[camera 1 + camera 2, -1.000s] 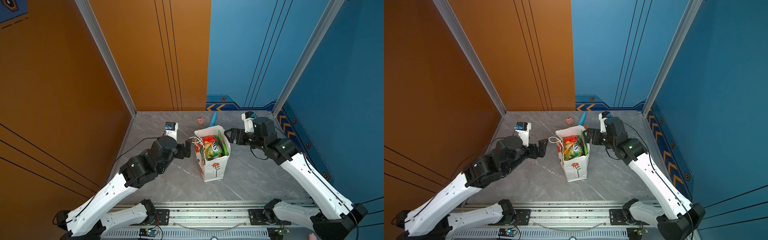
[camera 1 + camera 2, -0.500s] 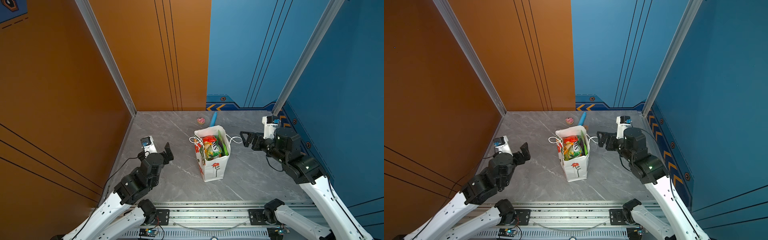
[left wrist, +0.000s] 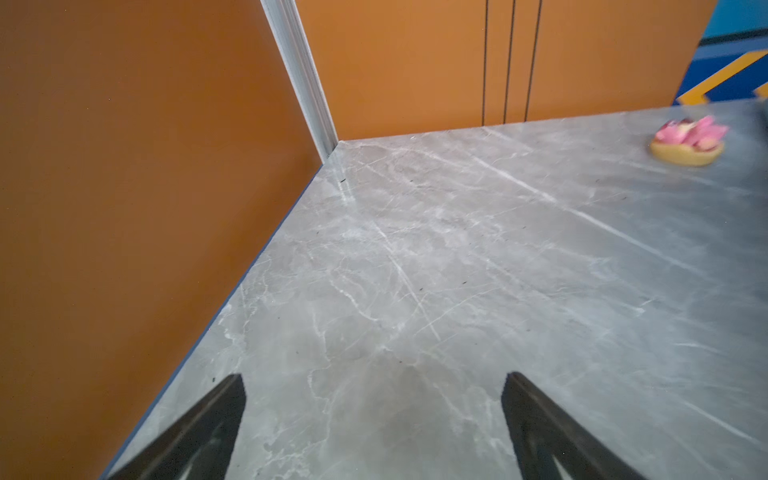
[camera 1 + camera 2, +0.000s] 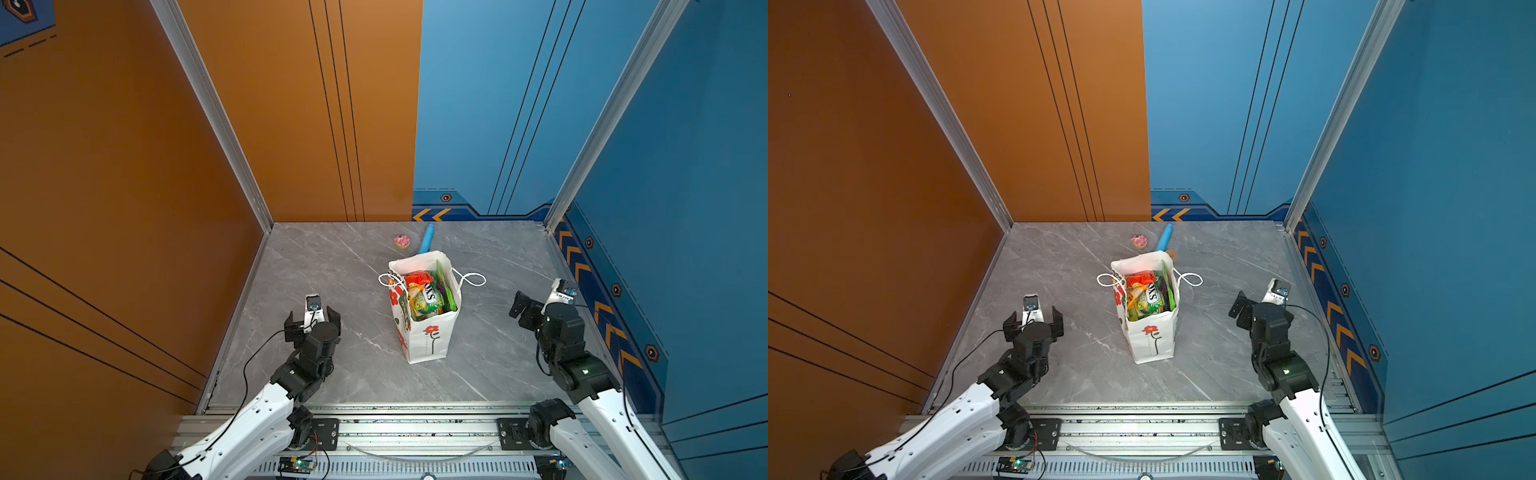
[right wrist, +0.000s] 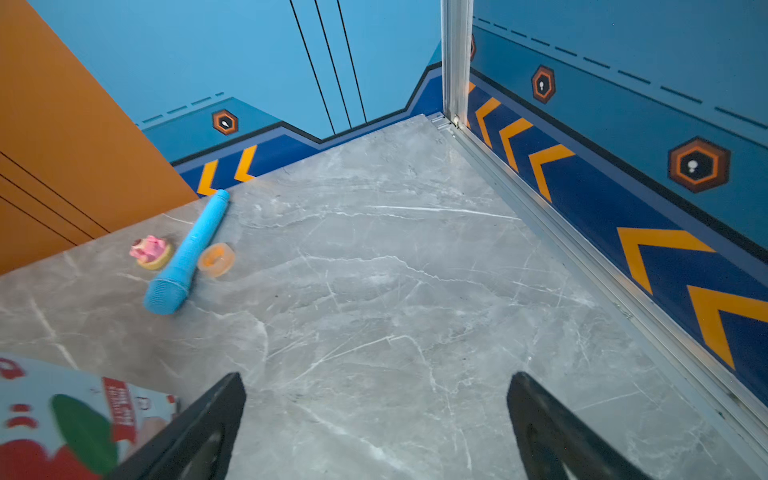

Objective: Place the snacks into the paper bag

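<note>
Both of your arms have pulled back from the paper bag. A second ago each gripper was right up at its top edge. Now they are well apart from it, and the bag has not moved.

Your left gripper sits low and to the left of the bag in both top views. Its jaws are spread wide with nothing between them. The left wrist view shows only bare grey table in the gap.

Your right gripper is at the right side of both top views. It is spread wide too and holds nothing.

The bag stands upright near the middle of the table. It is white with red flowers and green stems. Its cord handles hang out over both sides.

The snacks are inside the bag, packed up to the top. You can see red, orange, green and purple packs. One green and orange pack has letters that look like "OX'S". The small print on the front of the bag is too tiny to read. The red label in the lower left of the right wrist view is too blurry.

Behind the bag, higher in the top views, lie a blue tube and a pink cake toy. An orange ring lies just beside the tube.
</note>
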Robot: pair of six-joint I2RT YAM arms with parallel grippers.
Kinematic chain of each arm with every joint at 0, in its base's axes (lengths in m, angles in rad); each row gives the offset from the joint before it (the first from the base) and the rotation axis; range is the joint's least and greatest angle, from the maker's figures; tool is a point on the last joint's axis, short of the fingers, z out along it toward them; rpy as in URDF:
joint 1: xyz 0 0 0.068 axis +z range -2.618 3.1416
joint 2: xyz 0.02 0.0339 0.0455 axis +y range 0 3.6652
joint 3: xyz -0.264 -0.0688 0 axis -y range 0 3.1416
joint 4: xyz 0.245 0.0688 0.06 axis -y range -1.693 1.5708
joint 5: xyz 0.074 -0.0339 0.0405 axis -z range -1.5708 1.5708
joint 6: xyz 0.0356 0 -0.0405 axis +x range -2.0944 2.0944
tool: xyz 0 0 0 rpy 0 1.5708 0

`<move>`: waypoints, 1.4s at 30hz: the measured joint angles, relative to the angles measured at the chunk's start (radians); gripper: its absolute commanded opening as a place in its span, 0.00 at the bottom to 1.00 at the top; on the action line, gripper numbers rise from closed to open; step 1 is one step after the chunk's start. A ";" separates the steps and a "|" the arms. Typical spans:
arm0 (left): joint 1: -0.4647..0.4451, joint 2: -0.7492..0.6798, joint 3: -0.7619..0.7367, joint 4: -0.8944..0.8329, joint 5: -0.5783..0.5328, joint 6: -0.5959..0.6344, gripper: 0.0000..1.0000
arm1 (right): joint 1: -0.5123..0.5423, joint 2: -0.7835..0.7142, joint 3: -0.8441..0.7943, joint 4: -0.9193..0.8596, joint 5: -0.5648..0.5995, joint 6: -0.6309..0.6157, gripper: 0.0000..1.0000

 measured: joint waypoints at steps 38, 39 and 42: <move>0.434 0.830 0.075 0.826 0.573 0.157 0.98 | -0.187 0.774 -0.211 1.062 -0.012 -0.283 1.00; 0.437 0.829 0.085 0.826 0.576 0.149 0.98 | -0.215 0.834 -0.201 1.110 -0.054 -0.283 1.00; 0.440 0.827 0.095 0.824 0.580 0.134 0.98 | -0.218 0.935 -0.172 1.125 -0.117 -0.297 1.00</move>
